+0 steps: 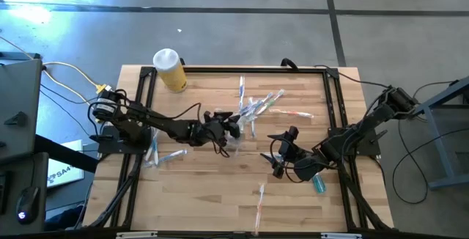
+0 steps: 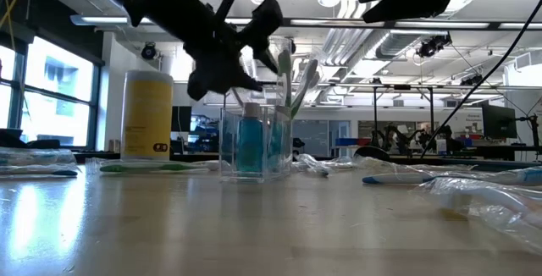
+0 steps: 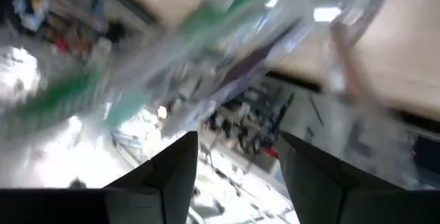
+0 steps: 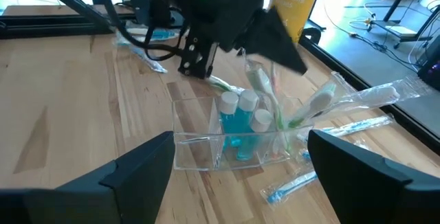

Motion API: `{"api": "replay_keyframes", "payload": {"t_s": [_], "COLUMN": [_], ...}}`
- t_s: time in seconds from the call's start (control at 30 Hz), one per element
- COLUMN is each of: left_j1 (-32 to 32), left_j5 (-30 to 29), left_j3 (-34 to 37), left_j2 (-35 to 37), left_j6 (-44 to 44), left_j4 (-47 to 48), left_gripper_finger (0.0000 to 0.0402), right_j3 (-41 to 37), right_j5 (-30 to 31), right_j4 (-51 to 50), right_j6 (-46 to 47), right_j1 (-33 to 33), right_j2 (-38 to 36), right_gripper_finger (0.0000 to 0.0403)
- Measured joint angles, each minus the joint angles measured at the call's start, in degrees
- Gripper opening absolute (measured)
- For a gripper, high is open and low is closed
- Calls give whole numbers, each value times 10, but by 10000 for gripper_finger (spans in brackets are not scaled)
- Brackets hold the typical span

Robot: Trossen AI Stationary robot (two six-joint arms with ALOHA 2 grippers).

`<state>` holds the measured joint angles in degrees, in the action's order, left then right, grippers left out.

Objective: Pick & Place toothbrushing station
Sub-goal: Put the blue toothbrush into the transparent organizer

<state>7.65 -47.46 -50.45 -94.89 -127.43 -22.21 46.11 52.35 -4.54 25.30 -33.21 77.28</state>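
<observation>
The small clear plastic cup point(image 4: 227, 145) stands upright near the middle of the light wooden table point(image 1: 198, 195), teal white-capped tubes point(image 4: 237, 124) standing in it with caps up. Thin pale wrapped toothbrushes point(image 4: 265, 93) rise from it, long axes leaning up and away from the left arm. The left gripper point(image 4: 227, 49) hovers just above the brush tops, fingers apart, gripping nothing. The right gripper point(image 1: 277, 155) waits nearby, fingers wide. A yellow white-capped bottle point(image 1: 169, 69) stands at the far edge.
</observation>
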Motion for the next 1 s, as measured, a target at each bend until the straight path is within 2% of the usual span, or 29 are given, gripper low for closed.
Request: {"api": "replay_keyframes", "payload": {"t_s": [0.13,0.27,0.4,0.47,0.6,0.77,0.83,1.0], "left_j1": [15,41,57,59,60,50,49,59], "left_j5": [-56,-130,-245,-274,-277,-270,-271,-266], "left_j3": [-25,-63,-104,-117,-118,-118,-118,-118], "left_j2": [0,0,1,6,31,50,55,56], "left_j6": [16,119,164,189,226,262,281,317], "left_j4": [-38,-86,-117,-131,-148,-148,-146,-151], "left_gripper_finger": [194,194,194,194,194,192,188,173], "right_j3": [0,0,0,0,0,0,0,0], "right_j5": [0,-5,-75,-133,-233,-323,-345,-351], "right_j4": [0,0,0,0,-3,-15,-19,-42], "right_j6": [0,-1,2,4,5,34,36,41], "right_j1": [-2,-16,-30,-33,-33,-37,-44,-63], "right_j2": [0,0,0,0,0,6,19,50], "right_gripper_finger": [326,326,326,326,326,326,326,326]}}
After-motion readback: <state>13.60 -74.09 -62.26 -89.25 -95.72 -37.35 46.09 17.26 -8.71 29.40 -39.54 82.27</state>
